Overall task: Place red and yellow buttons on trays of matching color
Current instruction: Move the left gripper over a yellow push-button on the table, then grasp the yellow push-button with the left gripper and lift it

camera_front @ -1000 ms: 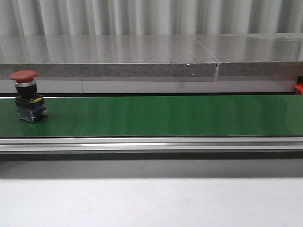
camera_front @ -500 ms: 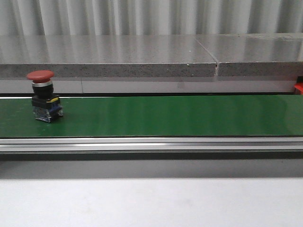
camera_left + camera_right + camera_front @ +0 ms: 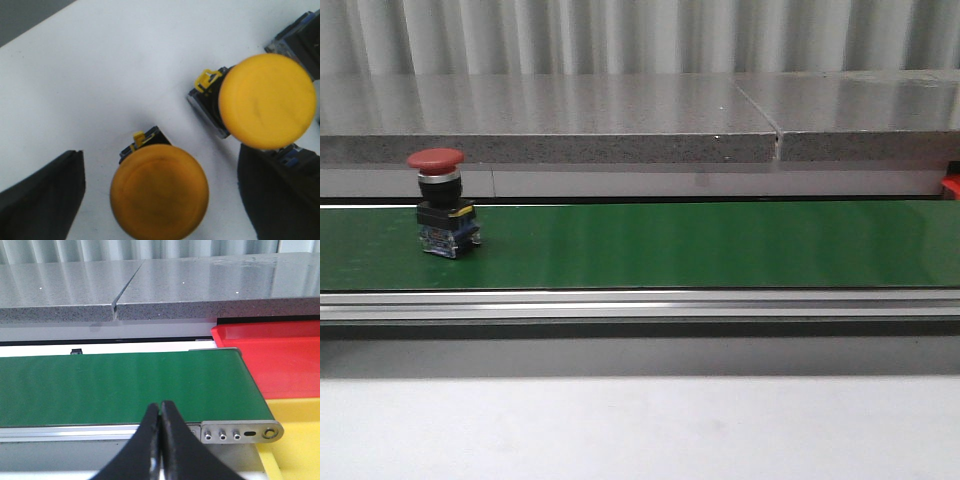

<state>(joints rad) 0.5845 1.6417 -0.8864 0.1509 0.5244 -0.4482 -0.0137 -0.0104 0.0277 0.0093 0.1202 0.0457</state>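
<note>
Front view: red button (image 3: 445, 203) upright on the green conveyor belt (image 3: 720, 245), at nine o'clock. Right gripper (image 3: 160, 440): fingers pressed together, empty, facing the belt end beside red tray (image 3: 280, 360) and yellow tray (image 3: 295, 440). Left gripper (image 3: 160, 200): spread wide around a yellow button (image 3: 159, 192) on the white tabletop (image 3: 100, 75), another yellow button (image 3: 267, 102) near at two o'clock. Risk: closing may nudge that neighbour; a late right grasp could topple the red button.

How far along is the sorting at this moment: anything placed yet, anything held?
Nothing shows as placed: the red tray and yellow tray look bare where visible. Nothing is held; the right gripper is shut and empty, and the left gripper is open above two yellow buttons. The red button on the green belt remains to be picked.
</note>
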